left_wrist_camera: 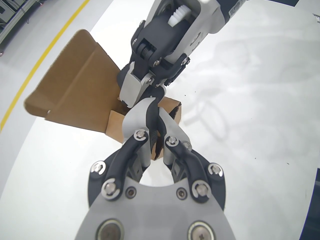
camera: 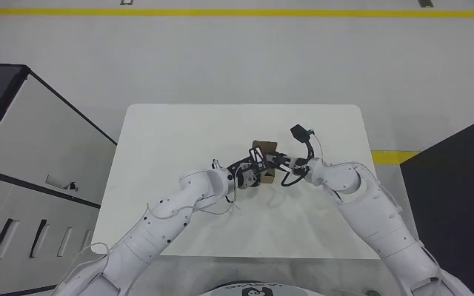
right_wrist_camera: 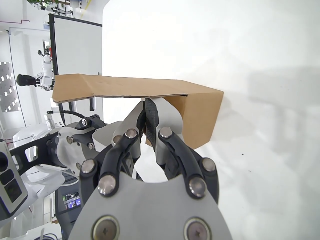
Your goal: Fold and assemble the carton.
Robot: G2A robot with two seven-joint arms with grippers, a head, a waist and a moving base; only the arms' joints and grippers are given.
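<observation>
A small brown carton stands near the middle of the white table, its lid flap raised. In the left wrist view the flap stands up with a bent tip, and the box body sits below it. My left gripper is shut on a wall of the carton. My right gripper is shut on the carton's edge under the flap, beside the box wall. In the top view the left gripper and right gripper meet at the carton from opposite sides.
The table has bare room on all sides of the carton. A grey cabinet stands off the table's left side and a dark panel off its right. A yellow floor line runs beyond the far edge.
</observation>
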